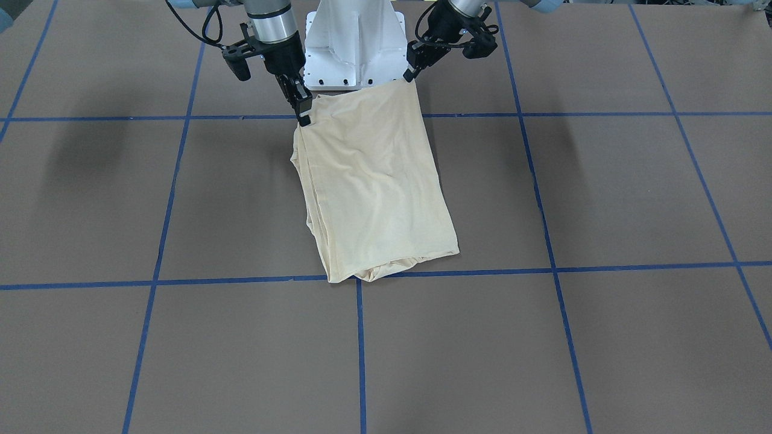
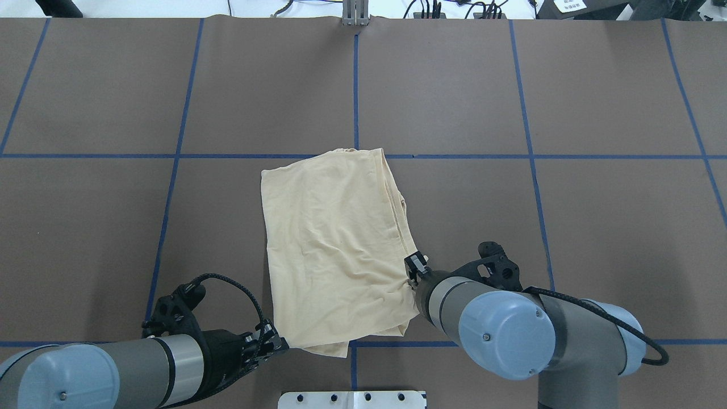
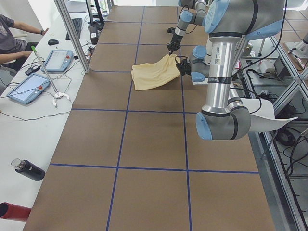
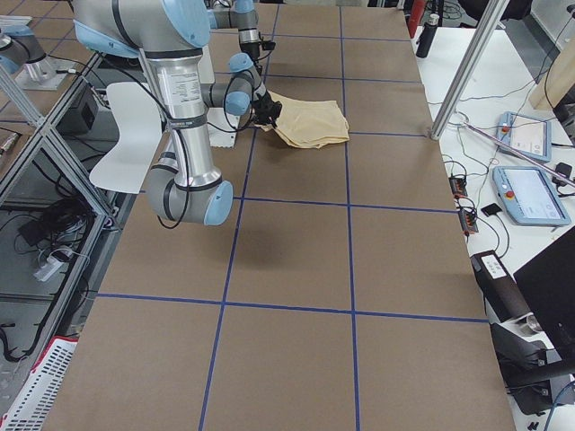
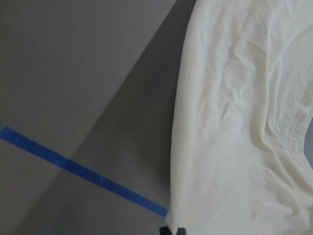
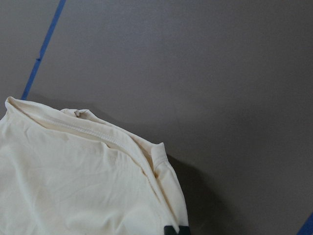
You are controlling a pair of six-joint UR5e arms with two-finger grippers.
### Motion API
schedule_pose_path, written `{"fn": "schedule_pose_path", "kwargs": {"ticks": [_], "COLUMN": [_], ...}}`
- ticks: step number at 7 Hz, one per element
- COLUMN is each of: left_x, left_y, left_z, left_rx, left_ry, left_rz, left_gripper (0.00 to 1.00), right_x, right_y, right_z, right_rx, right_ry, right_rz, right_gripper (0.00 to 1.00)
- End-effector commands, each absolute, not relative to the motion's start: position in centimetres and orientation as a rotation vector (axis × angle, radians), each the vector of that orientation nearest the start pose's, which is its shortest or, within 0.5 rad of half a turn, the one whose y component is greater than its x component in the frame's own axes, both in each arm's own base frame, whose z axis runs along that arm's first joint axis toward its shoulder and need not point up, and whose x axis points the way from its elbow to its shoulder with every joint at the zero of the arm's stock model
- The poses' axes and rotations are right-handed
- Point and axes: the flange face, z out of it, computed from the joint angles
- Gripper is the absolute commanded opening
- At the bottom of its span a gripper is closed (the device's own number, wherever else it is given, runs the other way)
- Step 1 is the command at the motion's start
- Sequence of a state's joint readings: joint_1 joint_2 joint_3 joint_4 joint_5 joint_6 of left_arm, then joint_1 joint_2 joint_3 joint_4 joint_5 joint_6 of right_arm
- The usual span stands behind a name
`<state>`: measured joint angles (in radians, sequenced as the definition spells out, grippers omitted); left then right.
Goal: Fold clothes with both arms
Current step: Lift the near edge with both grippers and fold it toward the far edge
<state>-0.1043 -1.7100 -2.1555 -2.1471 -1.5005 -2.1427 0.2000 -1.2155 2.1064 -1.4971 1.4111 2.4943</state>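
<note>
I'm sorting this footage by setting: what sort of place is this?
Likely a robotics lab or test cell: two silver-grey jointed robot arms holding a pale yellow T-shirt at a brown table taped with a blue grid, grey-blue control tablets on a white side bench, and a seated operator there.

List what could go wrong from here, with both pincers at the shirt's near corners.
1. The left pincer holds only the very tip of the shirt corner, so it may slip out mid-fold.
2. At the right pincer several layers are stacked along the side edge. It may grip only some of them, so the rest could sag or unfold.
3. The far end lies mostly flat, but the fold may still finish uneven.
</note>
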Motion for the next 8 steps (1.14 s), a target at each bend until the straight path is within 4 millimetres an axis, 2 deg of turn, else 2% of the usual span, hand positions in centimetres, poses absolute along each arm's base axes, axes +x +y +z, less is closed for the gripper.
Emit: {"fn": "schedule_pose_path", "kwargs": {"ticks": [1, 2, 3, 4, 5, 6, 7, 8], "left_x": [44.1, 42.9, 43.3, 44.5, 45.8, 46.7, 47.2, 47.6], "left_y": [-24.5, -30.3, -34.6, -39.1, -42.5, -46.1, -48.3, -50.6], "left_z": [24.7, 23.4, 23.7, 24.9, 26.4, 27.5, 29.8, 31.9], "left_rx": [-0.082, 0.013, 0.019, 0.060, 0.089, 0.111, 0.119, 0.143], "left_ry": [1.277, 1.276, 1.244, 1.200, 1.154, 1.125, 1.143, 1.134], "left_rz": [-0.612, -0.602, -0.598, -0.626, -0.646, -0.679, -0.692, -0.692], "left_gripper": [0.00, 0.00, 0.00, 0.00, 0.00, 0.00, 0.00, 0.00], "right_x": [-47.1, -48.8, -51.5, -52.0, -53.5, -54.7, -56.1, -56.4], "right_y": [-29.0, -33.0, -37.3, -41.6, -47.1, -51.2, -54.7, -57.4], "right_z": [21.3, 20.9, 20.1, 20.6, 21.1, 22.0, 21.5, 21.7], "right_rx": [-0.233, -0.223, -0.195, -0.225, -0.241, -0.244, -0.247, -0.223], "right_ry": [-1.029, -1.007, -0.979, -0.934, -0.944, -0.949, -0.927, -0.911], "right_rz": [1.046, 1.056, 1.077, 1.052, 1.036, 1.013, 0.982, 0.951], "right_gripper": [0.00, 0.00, 0.00, 0.00, 0.00, 0.00, 0.00, 0.00]}}
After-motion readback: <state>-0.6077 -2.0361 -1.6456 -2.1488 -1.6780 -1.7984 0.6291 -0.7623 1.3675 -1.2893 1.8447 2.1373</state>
